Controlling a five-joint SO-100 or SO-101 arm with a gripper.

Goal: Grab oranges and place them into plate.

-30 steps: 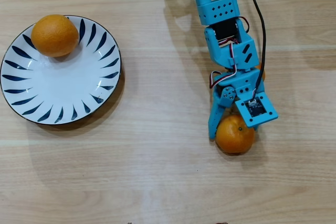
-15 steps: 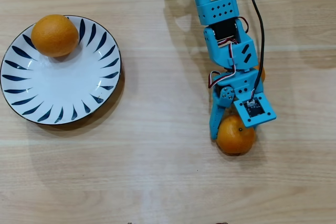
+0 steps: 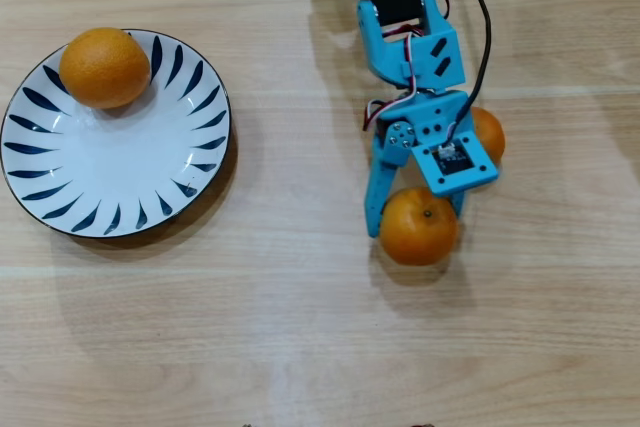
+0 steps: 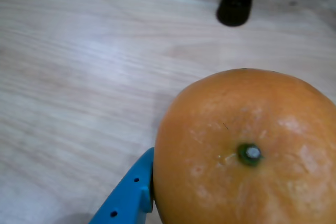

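Pale wood-grain table (image 3: 270, 327) all around, and on the left of the overhead view sits the plate (image 3: 60, 162) with 1 large orange (image 3: 104, 68) resting on its upper rim area. Over on the right, the blue gripper (image 3: 418, 219) has its jaws around a smaller orange (image 3: 419, 229), a finger (image 4: 128, 195) pressed against its skin in the wrist view. A 3rd orange (image 3: 490, 134) peeks out beside the arm, mostly hidden, so it's hard to say whether anything touches it.

- Arm (image 3: 410, 42) of bright blue printed plastic, blocky segments with rows of small holes at top centre.
- Black cable (image 3: 485, 22) alongside; thin red-and-white wires (image 3: 395, 107).
- Small black camera module (image 3: 450, 157).
- Blue finger (image 4: 128, 195) with screw holes, lower-left in wrist view.
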